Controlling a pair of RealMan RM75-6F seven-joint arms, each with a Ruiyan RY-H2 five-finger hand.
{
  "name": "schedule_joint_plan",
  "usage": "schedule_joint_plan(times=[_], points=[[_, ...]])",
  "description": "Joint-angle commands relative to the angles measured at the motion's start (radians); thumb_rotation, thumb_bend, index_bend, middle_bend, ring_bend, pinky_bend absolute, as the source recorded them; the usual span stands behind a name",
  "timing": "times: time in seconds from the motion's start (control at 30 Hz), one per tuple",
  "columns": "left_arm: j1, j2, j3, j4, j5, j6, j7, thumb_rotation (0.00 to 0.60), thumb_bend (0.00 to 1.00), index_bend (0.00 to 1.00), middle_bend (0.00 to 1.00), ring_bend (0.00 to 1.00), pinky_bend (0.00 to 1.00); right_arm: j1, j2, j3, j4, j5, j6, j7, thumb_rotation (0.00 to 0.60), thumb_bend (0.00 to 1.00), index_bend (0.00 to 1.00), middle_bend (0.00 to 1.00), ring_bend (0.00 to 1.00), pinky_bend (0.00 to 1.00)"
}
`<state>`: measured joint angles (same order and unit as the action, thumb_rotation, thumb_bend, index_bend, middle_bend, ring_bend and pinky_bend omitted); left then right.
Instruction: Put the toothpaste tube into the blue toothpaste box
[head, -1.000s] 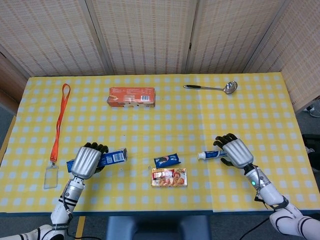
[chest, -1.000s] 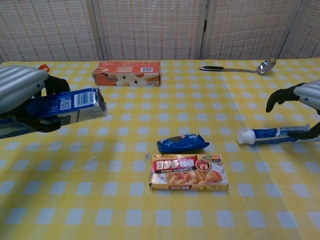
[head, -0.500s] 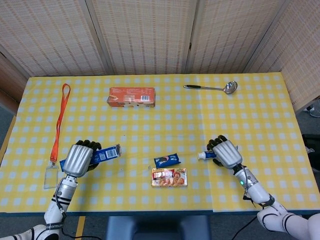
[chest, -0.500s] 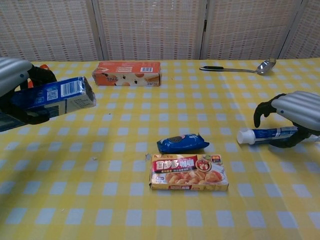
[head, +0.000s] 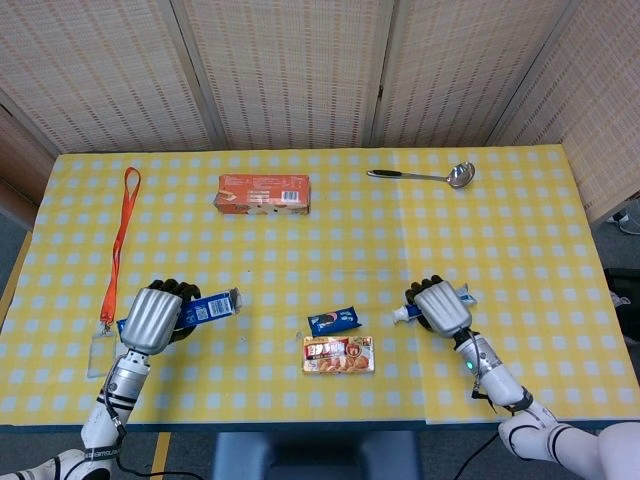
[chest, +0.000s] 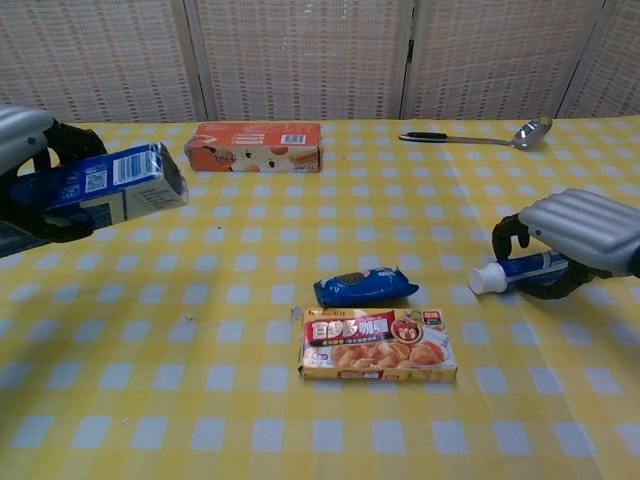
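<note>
Checked table (head: 330, 240): left hand (head: 152, 318) grips blue box (chest: 105, 183); right hand (chest: 580, 230) apparently clasps toothpaste tube (chest: 515, 270) (cap exposed).

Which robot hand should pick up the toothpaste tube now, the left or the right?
The right hand. Its fingers already curl around the white-capped blue toothpaste tube. The left hand is far across the table, busy holding the blue toothpaste box.

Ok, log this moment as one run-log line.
left hand: holds blue toothpaste box off table | right hand: closed around white-capped blue toothpaste tube | insertion: not begun
</note>
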<state>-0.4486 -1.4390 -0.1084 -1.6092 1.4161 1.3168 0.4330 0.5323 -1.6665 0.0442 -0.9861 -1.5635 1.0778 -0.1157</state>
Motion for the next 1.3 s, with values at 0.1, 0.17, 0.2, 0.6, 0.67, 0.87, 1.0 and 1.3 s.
schedule_joint_plan(times=[0.1,0.17,0.2,0.6,0.67,0.87,1.0,1.3], points=[[0.007,0.008,-0.003,0.002,0.001,0.011,-0.014,0.6,0.32,0.55,0.57,0.46,0.51,-0.003,-0.035,0.015,0.041,-0.03,0.103,0.029,0.6,0.46,0.71,0.65,0.64,0.83],[0.009,0.01,-0.004,0.004,0.0,0.012,-0.02,0.6,0.32,0.55,0.57,0.46,0.51,-0.002,-0.035,0.016,0.05,-0.042,0.13,0.065,0.6,0.46,0.72,0.66,0.65,0.86],[0.01,0.01,-0.005,0.004,0.0,0.013,-0.022,0.6,0.32,0.55,0.57,0.46,0.51,-0.002,-0.031,0.017,0.05,-0.049,0.149,0.095,0.6,0.46,0.72,0.66,0.66,0.86],[-0.011,0.013,-0.016,-0.056,-0.049,-0.045,0.006,0.6,0.32,0.56,0.57,0.46,0.52,-0.031,0.107,0.076,-0.184,-0.048,0.323,0.449,0.6,0.47,0.78,0.71,0.73,0.99],[-0.015,0.01,-0.018,-0.073,-0.071,-0.061,0.008,0.6,0.32,0.56,0.57,0.46,0.52,-0.036,0.154,0.086,-0.279,-0.04,0.332,0.537,0.6,0.47,0.78,0.71,0.74,1.0],[-0.039,-0.004,-0.033,-0.152,-0.14,-0.124,-0.008,0.6,0.32,0.58,0.58,0.46,0.53,-0.038,0.278,0.123,-0.533,0.014,0.296,0.882,0.6,0.47,0.78,0.71,0.74,1.0],[-0.062,-0.051,-0.047,-0.175,-0.159,-0.138,-0.007,0.6,0.33,0.61,0.62,0.5,0.54,-0.028,0.32,0.14,-0.632,0.024,0.264,1.128,0.6,0.47,0.78,0.71,0.74,1.0],[-0.094,-0.135,-0.064,-0.212,-0.203,-0.164,-0.052,0.6,0.34,0.62,0.63,0.5,0.55,0.01,0.277,0.159,-0.642,0.01,0.234,1.43,0.6,0.47,0.78,0.71,0.74,1.0]])
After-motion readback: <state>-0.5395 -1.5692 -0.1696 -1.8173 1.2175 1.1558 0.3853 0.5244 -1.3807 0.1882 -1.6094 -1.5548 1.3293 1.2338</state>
